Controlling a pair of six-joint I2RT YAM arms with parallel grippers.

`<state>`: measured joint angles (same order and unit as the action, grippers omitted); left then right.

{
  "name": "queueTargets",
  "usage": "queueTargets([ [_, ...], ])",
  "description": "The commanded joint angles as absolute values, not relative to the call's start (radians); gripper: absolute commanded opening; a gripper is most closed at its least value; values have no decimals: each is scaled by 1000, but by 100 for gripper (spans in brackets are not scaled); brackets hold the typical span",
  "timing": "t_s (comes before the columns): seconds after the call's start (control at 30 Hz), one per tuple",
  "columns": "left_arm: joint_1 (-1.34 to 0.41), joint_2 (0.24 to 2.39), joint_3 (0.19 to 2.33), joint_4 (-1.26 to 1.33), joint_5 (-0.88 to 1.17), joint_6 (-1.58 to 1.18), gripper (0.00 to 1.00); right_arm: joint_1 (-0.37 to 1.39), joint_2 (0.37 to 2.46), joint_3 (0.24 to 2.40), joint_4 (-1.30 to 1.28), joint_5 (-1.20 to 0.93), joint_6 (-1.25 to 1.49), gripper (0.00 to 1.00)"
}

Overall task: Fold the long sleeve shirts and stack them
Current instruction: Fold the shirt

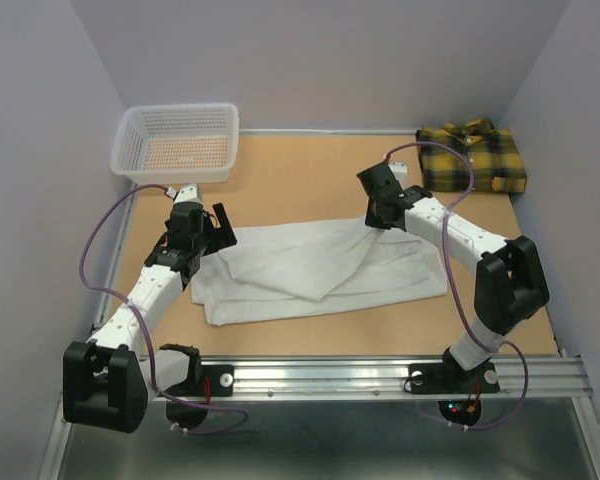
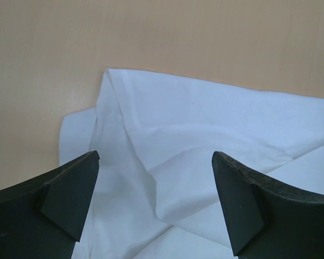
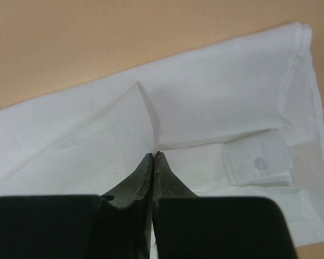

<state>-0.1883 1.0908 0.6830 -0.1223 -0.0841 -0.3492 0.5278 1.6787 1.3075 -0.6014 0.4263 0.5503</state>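
The white shirt [image 1: 320,270] lies partly folded in the middle of the table. My right gripper [image 1: 376,217] is shut on a fold of the white shirt [image 3: 205,102] at its far edge, and the cloth rises in a ridge to the fingertips [image 3: 163,162]. A buttoned cuff [image 3: 257,163] lies to the right of them. My left gripper [image 1: 208,232] is open just above the shirt's left end [image 2: 173,162], holding nothing. The yellow-and-black plaid shirt [image 1: 473,157] lies folded at the far right corner.
A white mesh basket [image 1: 177,142] stands at the far left corner. Bare wooden table [image 1: 300,180] lies between the basket and the plaid shirt. A metal rail [image 1: 380,375] runs along the near edge by the arm bases.
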Motion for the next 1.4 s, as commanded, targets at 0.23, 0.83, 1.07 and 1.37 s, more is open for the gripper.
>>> queueTargets([
  [0.23,-189,1091,703,-106,-77,-339,97,445,1560,1109,-532,512,704,1],
  [0.83,-189,1103,704,-115,-78,-341,97,390,1505,951,-445,560,755,2],
  [1.07,-189,1115,706,-114,-57,-334,97,376,1502,931,-414,558,752,6],
  [1.37,-189,1140,709,-110,-23,-328,97,376,1417,943,-364,575,695,5],
])
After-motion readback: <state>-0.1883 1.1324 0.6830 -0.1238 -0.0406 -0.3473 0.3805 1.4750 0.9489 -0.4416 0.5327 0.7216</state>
